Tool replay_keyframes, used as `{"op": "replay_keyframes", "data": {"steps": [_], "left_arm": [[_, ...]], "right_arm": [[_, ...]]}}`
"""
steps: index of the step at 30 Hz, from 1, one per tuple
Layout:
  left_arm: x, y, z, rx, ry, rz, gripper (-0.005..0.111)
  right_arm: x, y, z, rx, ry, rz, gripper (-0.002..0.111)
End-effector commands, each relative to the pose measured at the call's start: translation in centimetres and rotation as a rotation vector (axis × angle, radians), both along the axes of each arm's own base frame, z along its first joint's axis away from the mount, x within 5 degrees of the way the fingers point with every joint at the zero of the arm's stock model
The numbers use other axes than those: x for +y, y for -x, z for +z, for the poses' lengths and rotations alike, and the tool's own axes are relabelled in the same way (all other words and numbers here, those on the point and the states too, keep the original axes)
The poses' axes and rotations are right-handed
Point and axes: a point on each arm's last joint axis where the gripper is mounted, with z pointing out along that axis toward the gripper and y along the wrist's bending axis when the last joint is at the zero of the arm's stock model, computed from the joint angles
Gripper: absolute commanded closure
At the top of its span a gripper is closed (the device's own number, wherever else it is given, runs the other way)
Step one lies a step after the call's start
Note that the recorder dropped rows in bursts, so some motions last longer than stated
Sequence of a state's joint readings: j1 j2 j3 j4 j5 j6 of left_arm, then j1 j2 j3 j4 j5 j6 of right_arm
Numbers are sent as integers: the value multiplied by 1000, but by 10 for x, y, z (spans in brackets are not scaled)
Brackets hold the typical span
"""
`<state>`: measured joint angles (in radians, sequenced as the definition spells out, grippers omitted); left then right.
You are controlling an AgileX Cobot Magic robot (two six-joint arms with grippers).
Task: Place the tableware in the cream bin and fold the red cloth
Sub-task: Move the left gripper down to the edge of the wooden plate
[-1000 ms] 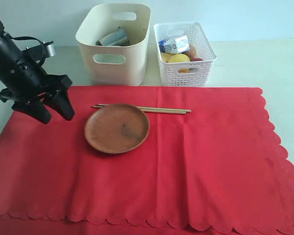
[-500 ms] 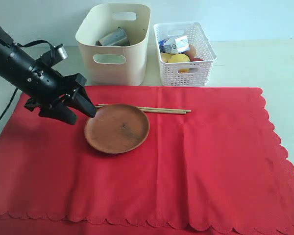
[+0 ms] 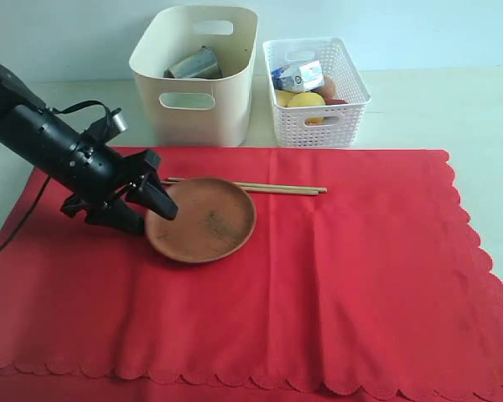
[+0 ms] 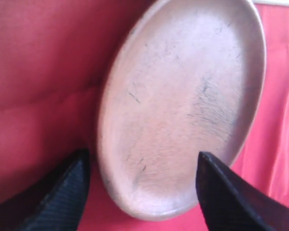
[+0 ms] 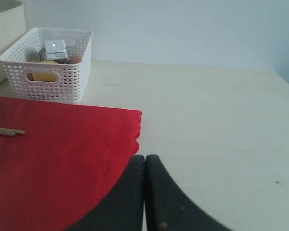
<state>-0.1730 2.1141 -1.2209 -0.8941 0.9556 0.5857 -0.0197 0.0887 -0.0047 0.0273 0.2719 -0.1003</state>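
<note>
The left hand (image 3: 156, 218) has slid over to the brown plate (image 3: 211, 219), fingers apart over its rim, ready to grab. The right hand (image 5: 145, 192) is pressed together.

You can read nothing here: the carton (image 3: 298, 75) in the basket (image 3: 318, 134) bears print too small to make out.

White lattice basket (image 3: 344, 130) on pale table (image 3: 436, 109), w/ milk carton (image 3: 298, 75), lemon (image 3: 306, 100), brown egg (image 5: 74, 59) inside, plain wall (image 3: 402, 29) behind.
</note>
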Motion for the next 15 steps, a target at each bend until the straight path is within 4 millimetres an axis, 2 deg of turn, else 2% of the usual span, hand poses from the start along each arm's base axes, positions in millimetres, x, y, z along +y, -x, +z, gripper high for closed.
{"op": "replay_keyframes", "data": {"steps": [1,12,14,15], "left_arm": [[-3,-2,-7,15,56,34,45],[-4,-5,-12,-9,68,32,48],[-3,-5,-13,-18,60,33,59],[-3,-6,-13,-27,50,37,72]], "right_arm": [[0,0,-1,-4,1,-4,108],[0,0,-1,-4,1,-4,108],[0,0,-1,-4,1,-4,108],[0,0,-1,-4,1,-4,108]]}}
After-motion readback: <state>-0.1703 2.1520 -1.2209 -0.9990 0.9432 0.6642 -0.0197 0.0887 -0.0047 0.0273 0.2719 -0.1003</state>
